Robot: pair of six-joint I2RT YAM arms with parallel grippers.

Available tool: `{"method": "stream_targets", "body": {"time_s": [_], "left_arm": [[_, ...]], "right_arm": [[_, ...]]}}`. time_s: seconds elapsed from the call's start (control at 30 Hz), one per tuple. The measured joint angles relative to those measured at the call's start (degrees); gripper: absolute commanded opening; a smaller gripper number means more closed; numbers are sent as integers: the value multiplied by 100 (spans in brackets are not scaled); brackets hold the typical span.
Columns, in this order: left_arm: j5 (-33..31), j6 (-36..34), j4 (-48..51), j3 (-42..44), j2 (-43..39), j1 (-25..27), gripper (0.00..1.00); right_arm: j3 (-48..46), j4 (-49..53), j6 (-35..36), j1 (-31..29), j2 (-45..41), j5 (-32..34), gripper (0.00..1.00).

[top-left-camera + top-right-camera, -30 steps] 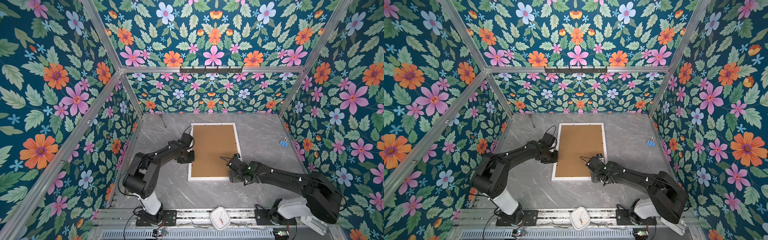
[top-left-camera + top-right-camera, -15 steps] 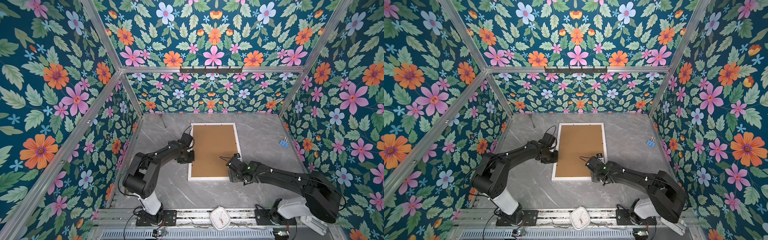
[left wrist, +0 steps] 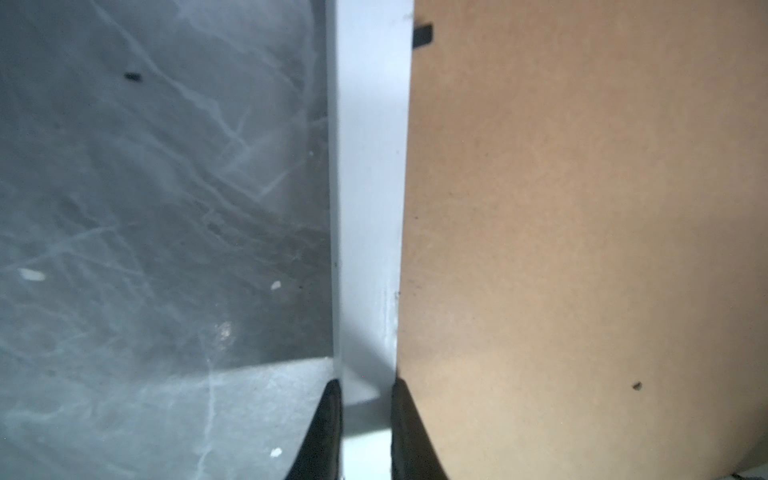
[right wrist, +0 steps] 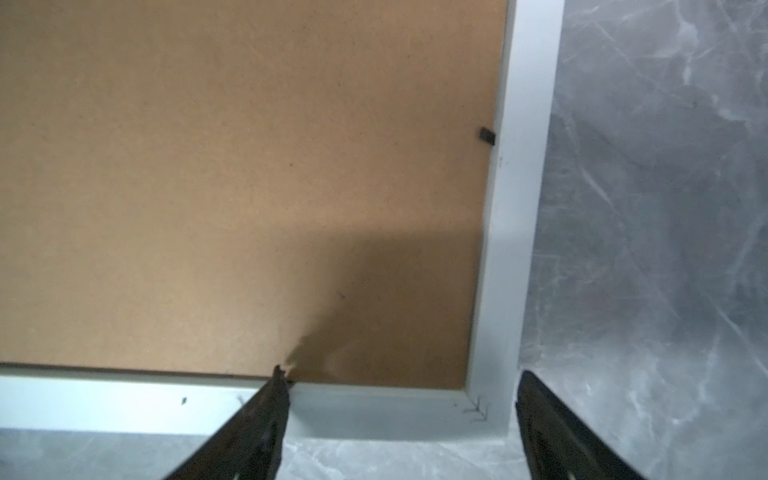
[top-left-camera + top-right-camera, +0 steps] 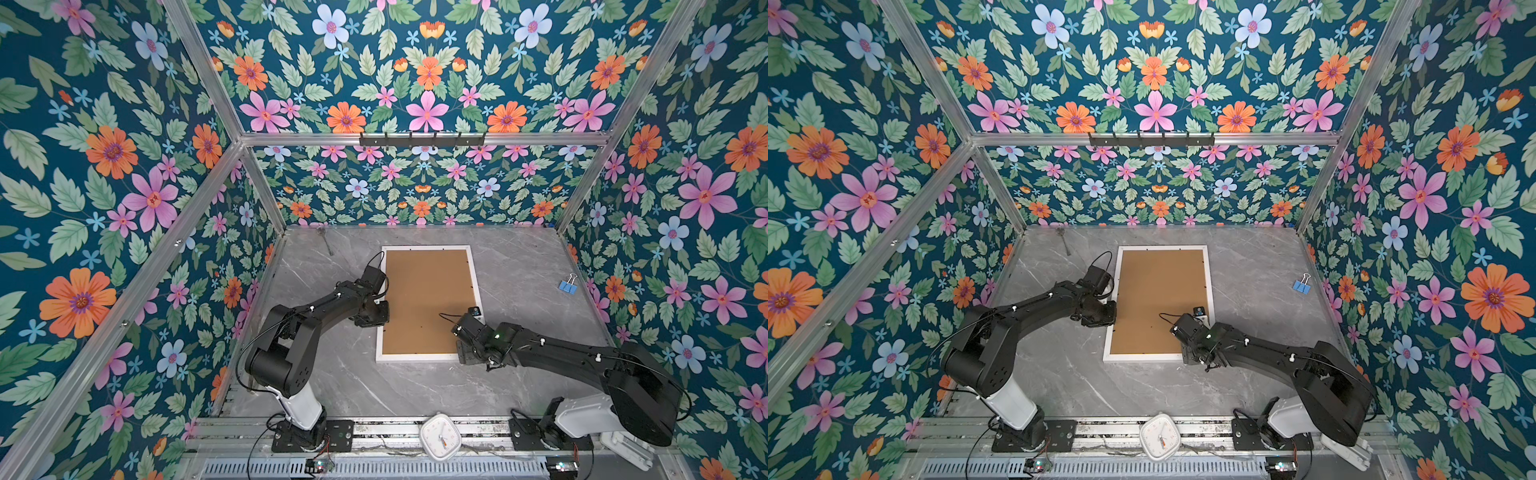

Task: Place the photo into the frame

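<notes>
One frame (image 5: 427, 356) lies face down on the desk (image 5: 519, 257), brown board (image 5: 428, 299) inside, photo unseen. Left hand (image 3: 365, 399) clamps its left rail; right hand (image 4: 403, 372) straddles its near-right corner, fingers apart. Seemingly freeing the board: next, pry its edge.

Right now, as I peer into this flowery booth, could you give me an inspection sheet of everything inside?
Surface: grey marble-look table, a few small specks.
Job's things: white frame lying back up, brown backing board inside it; photo: nothing seen.
Clutter: blue binder clip right of the frame; thin metal item at the far left; white clock at the table's front edge.
Claws: left claw shut on the frame's left side; right claw open, straddling its near right corner.
Cables: black cable looping by the right claw.
Surroundings: floral walls, hook rail high at the back.
</notes>
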State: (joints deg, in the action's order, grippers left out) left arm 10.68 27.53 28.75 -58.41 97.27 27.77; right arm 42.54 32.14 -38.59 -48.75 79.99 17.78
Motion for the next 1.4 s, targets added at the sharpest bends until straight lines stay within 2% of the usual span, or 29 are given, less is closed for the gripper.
{"method": "stream_targets", "body": {"time_s": [0.6, 0.93, 1.4], "left_arm": [[15, -2, 2, -4, 0, 0, 13], [22, -7, 28, -28, 22, 0, 13], [35, -22, 15, -13, 17, 0, 12]], "right_arm": [[-87, -85, -76, 15, 0, 470, 85], [-138, -72, 48, 13, -376, 26, 86], [-122, -275, 131, 13, -96, -133, 86]]}}
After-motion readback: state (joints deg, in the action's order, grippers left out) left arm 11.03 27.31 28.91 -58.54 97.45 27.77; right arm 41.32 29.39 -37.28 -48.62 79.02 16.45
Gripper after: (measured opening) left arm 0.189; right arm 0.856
